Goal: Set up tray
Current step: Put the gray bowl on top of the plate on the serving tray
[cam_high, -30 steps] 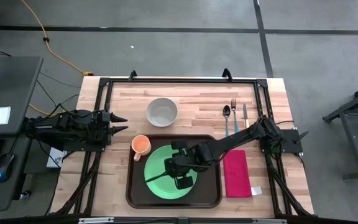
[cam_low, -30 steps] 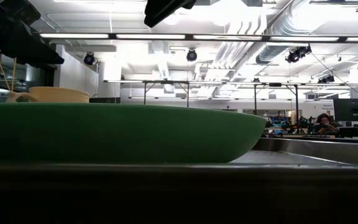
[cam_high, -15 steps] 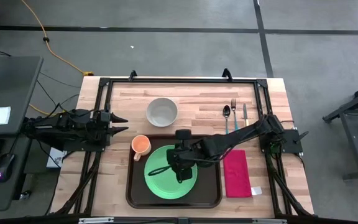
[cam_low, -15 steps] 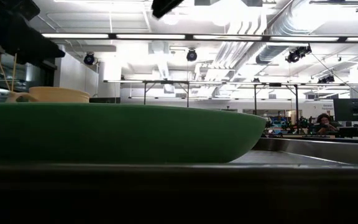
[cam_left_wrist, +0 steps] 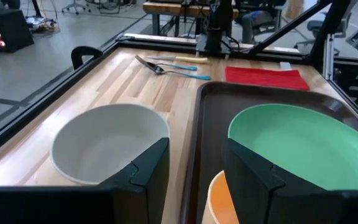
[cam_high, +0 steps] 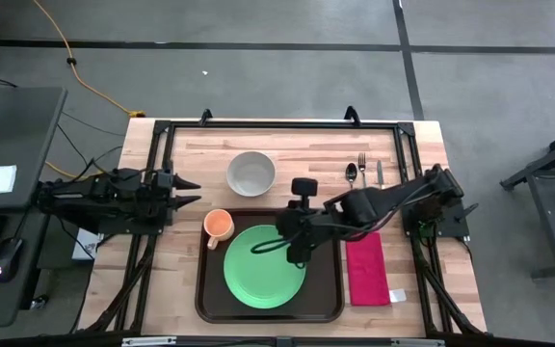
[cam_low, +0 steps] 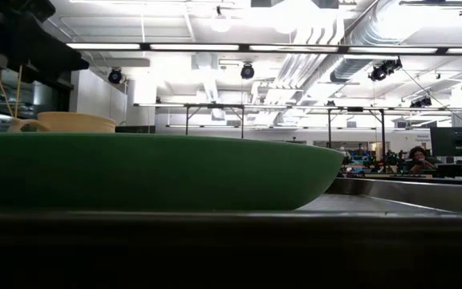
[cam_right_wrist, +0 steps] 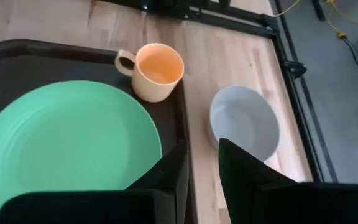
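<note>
Tray (cam_high: 328, 289) at the near middle of the table, long side running left to right, green plate (cam_high: 263, 281) lying in it, orange cup (cam_high: 218, 226) at its far-left corner. Right gripper (cam_high: 297, 243) above the tray's far edge, fingers narrowly parted, holding nothing. White bowl (cam_high: 251, 173) just beyond, nearer to this arm. Left gripper (cam_high: 186, 190) waiting, partly open.

The plate (cam_high: 264, 280) fills most of the tray's depth, leaving wide dark strips to the left and right. The cup (cam_high: 219, 226) sits at the tray's far left corner, the bowl (cam_high: 251, 173) just behind it. The right gripper (cam_high: 292, 248) hangs over the plate's far edge. Bare table (cam_high: 176, 280) lies left of the tray; the napkin (cam_high: 366, 269) takes the right side.
</note>
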